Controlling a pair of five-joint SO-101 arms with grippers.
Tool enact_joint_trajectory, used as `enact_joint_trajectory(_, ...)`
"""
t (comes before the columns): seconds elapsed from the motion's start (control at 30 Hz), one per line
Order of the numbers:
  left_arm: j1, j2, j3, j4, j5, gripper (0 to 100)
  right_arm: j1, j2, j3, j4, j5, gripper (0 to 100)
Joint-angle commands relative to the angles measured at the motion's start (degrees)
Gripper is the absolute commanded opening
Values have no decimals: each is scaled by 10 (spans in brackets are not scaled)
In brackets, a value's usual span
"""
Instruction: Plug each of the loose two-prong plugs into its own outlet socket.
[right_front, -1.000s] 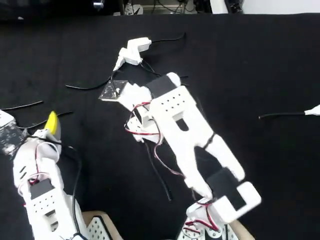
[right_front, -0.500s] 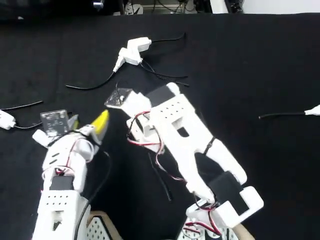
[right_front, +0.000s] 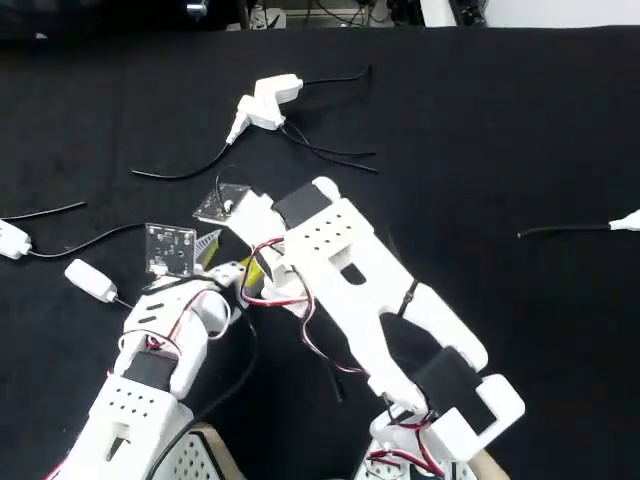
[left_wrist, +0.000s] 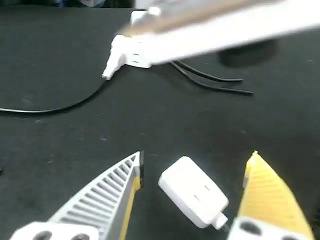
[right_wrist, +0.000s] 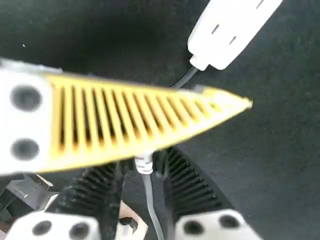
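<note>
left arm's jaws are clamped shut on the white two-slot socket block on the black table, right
No: the left gripper has its jaws open, one on either side of the white rectangular two-slot socket block, which does lie on the black table. The left wrist view shows it.

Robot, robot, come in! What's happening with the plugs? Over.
Left gripper open, straddling white socket. Right gripper shut on plug. Left's yellow finger crossing in front of right gripper. Over.
</note>
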Motion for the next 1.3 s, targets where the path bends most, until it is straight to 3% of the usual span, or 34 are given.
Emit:
enact_joint_trajectory(0.0,26,-6,10,-10,-6,329,-4,-22,-56,5,-6,12)
enact_joint_trajectory(0.4,24,-5,10,10,-6,329,-4,-22,-211,113,-44,12)
enact_joint_trajectory(0.83,22,-5,10,11,-6,329,-2,-21,-215,113,-62,12)
enact_joint_trajectory(1.27,-150,-1,10,12,-6,329,69,106,-286,113,-58,12)
